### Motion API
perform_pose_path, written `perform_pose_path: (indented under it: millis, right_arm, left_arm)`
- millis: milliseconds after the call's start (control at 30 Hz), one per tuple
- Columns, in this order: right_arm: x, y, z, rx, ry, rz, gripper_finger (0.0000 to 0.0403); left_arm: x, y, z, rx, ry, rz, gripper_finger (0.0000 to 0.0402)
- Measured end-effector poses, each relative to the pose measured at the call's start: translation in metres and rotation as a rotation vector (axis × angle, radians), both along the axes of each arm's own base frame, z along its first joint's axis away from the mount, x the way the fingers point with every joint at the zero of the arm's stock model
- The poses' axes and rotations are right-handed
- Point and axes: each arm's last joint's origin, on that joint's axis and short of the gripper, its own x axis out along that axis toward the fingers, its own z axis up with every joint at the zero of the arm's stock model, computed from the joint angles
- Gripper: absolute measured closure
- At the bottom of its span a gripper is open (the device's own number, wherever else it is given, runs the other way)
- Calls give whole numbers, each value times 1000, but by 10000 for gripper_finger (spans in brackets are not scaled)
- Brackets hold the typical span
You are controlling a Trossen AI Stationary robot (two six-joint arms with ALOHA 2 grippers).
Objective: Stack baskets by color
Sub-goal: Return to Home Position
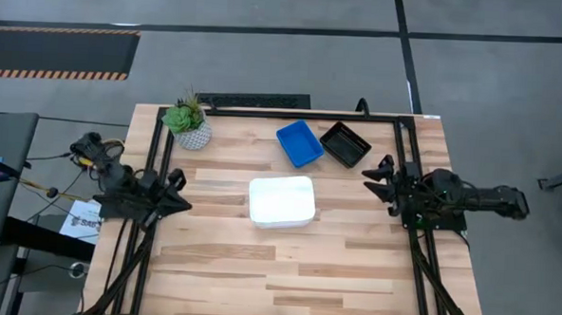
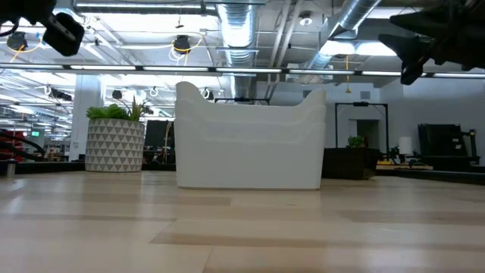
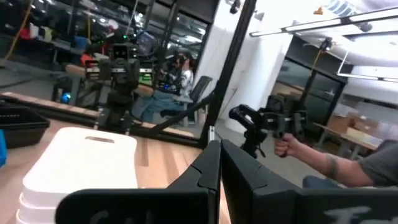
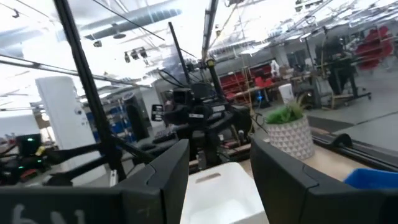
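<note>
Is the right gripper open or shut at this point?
Open. In its wrist view the right gripper has its fingers apart, empty, the white basket stack showing through the gap.

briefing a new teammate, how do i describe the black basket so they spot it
On the wooden table, find the edge with the potted plant. Along it, toward the right arm, the black basket sits beside the blue basket. It is the only dark one; the white stack lies central.
</note>
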Motion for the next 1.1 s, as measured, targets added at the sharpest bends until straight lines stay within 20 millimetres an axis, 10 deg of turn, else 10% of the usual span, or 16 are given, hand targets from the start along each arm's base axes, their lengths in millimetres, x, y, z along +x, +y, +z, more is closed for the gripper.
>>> perform_pose_path:
  millis: [400,1100]
  right_arm:
    - [2,-2,-6,34,58,-9,208]
    - [5,-5,-31,-112,345,-62,209]
  left_arm:
    - [19,6,-47,-11,105,79,401]
    - [23,14,-50,186,87,36,402]
